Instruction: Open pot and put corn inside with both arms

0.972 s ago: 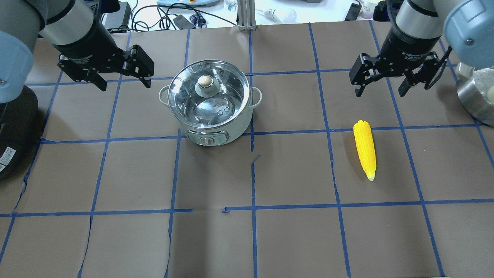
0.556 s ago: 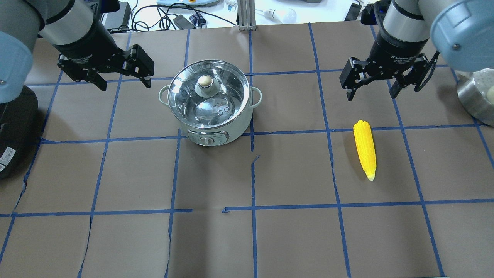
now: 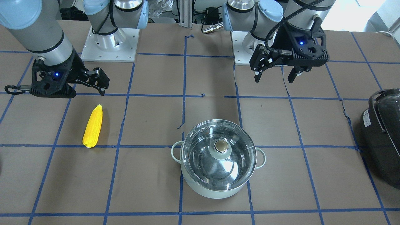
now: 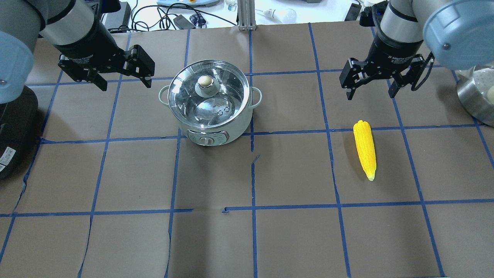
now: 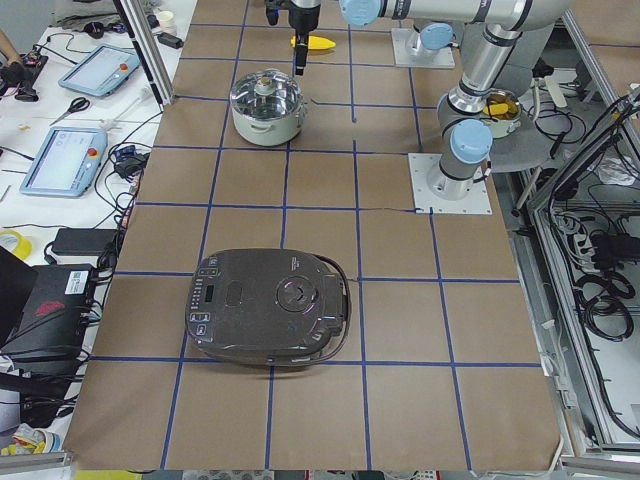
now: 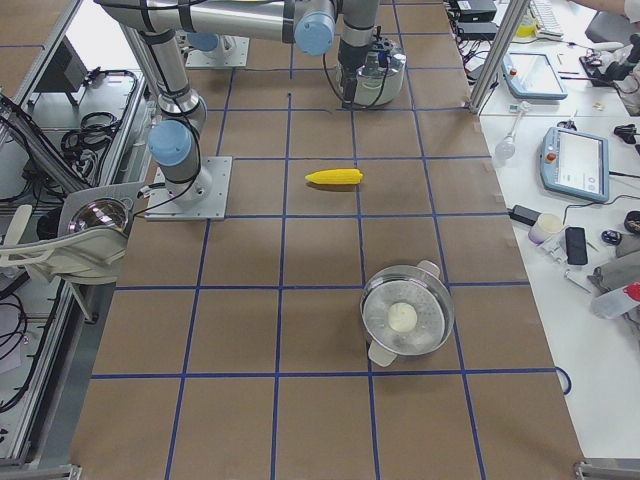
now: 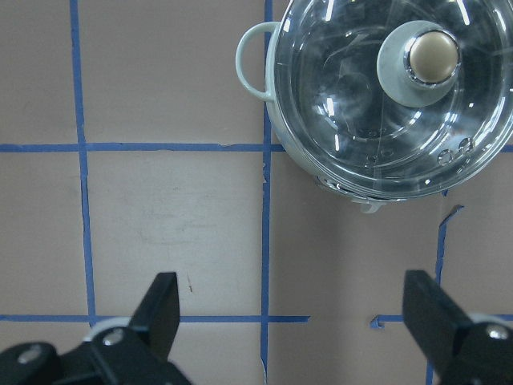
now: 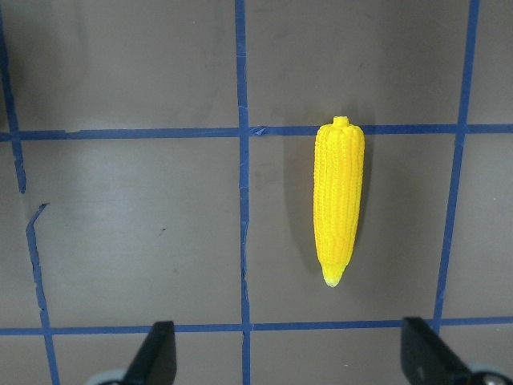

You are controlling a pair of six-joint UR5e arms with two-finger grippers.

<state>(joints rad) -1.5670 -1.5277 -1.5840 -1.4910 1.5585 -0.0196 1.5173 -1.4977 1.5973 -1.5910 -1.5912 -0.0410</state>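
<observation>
Both end effectors hung released: left end effector [image 4: 125, 85] left of the lidded pot [image 4: 231, 129], right end effector [image 4: 370, 95] above the corn [image 4: 364, 148], which lay near-to-far on the desk [image 4: 293, 239], crosswise to the finger gap.

The corn [image 6: 335, 177] lies crosswise near the frame's centre on the brown, blue-taped worktop [image 6: 300, 420]. The pot [image 6: 388, 88] stands at top centre, partly behind an arm [image 6: 357, 45]. A steel pan [image 6: 375, 325] sits lower right.
</observation>
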